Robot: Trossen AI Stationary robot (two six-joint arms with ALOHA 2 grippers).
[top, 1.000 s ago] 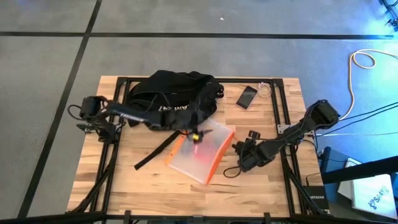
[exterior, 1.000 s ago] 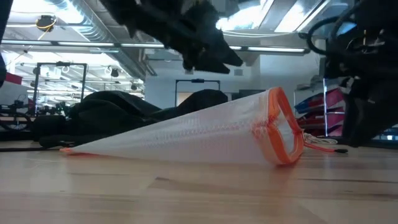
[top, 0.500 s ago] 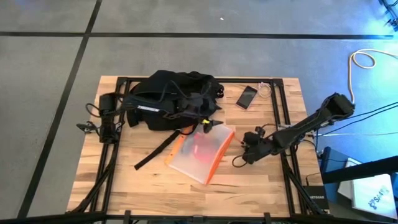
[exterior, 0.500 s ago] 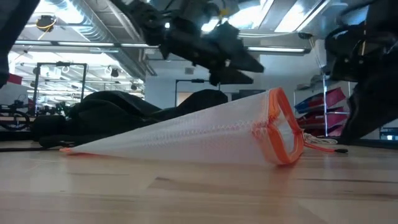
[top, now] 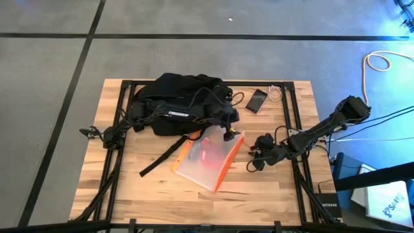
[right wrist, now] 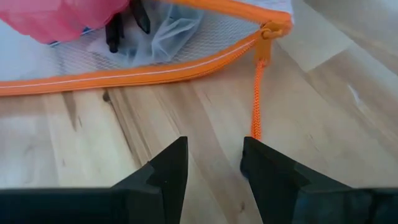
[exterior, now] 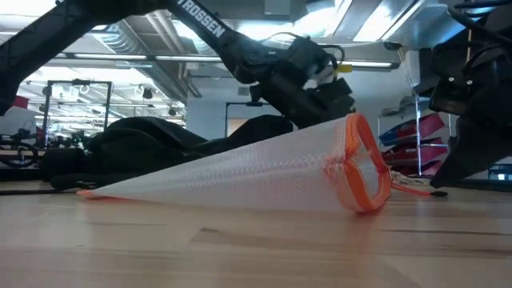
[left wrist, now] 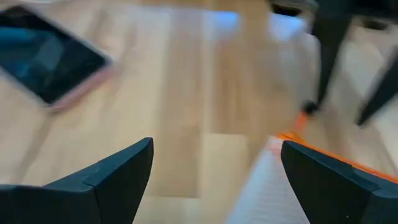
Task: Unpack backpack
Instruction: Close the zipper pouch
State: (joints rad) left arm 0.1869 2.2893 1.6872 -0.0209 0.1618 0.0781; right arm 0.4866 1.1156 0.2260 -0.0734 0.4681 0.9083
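Note:
The black backpack (top: 174, 103) lies on its side at the table's far middle, one strap (top: 163, 156) trailing toward the near edge. A clear mesh pouch (top: 208, 160) with an orange zipper lies flat on the wood in front of it, with something pink inside (right wrist: 56, 18). My left gripper (top: 231, 134) hangs open just above the pouch's far right corner (left wrist: 298, 142), reaching in over the backpack. My right gripper (top: 253, 154) stands low to the pouch's right, open a little. Its fingers (right wrist: 171, 168) point at the orange zipper cord (right wrist: 256, 99), with nothing between them.
A phone (top: 257, 100) lies near the far right corner, with a thin white cable (top: 277, 94) beside it. Black frame rails run along the table's left and right sides (top: 294, 162). Bare wood lies near the front edge.
My left gripper has swung toward the table's right edge and come down, from above the pouch's left part to its far right corner, staying open. My right gripper has drawn a little toward the far edge and tipped, its arm folding back.

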